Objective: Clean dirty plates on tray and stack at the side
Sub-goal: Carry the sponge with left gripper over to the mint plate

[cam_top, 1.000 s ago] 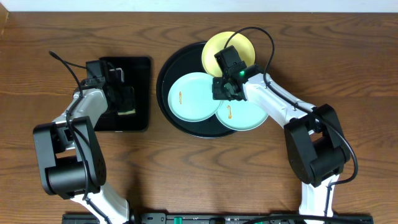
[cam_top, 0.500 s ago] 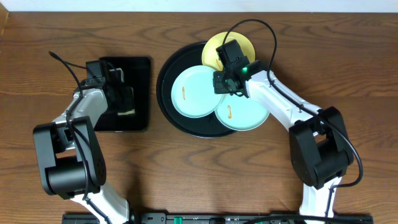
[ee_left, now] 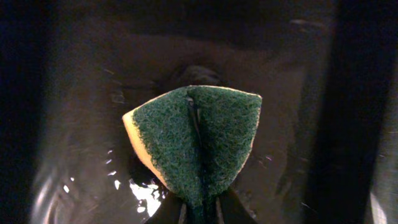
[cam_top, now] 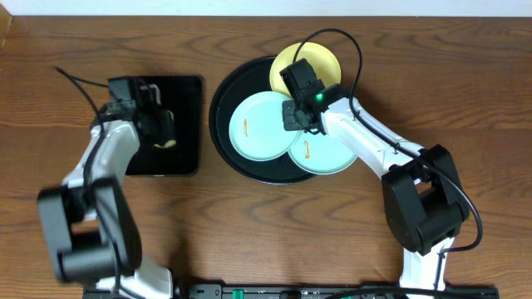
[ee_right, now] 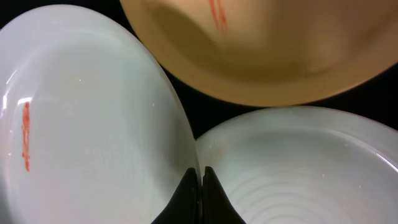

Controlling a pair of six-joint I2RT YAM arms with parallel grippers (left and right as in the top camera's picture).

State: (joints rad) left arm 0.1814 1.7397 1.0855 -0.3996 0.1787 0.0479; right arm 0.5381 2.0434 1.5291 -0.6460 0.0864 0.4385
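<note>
Three dirty plates lie on the round black tray [cam_top: 219, 108]: a yellow plate [cam_top: 312, 60] at the back, a mint plate [cam_top: 256, 126] on the left and another mint plate [cam_top: 326, 154] on the right, each with an orange smear. My right gripper [cam_top: 291, 116] is shut on the left mint plate's rim [ee_right: 93, 124], its fingertips [ee_right: 201, 182] meeting at the edge. The right mint plate [ee_right: 298, 168] and yellow plate [ee_right: 267, 56] lie close by. My left gripper [cam_top: 164, 131] is shut on a folded green-and-yellow sponge [ee_left: 199, 143] over the rectangular tray.
A rectangular glossy black tray [cam_top: 187, 104] sits left of the round one, wet spots glinting on its floor [ee_left: 74, 124]. Brown wooden tabletop [cam_top: 274, 232] surrounds both trays. Cables trail from both arms.
My left gripper has closed on the sponge, pinching it into a fold, and the left arm has shifted. My right gripper has nudged the left mint plate slightly to the right.
</note>
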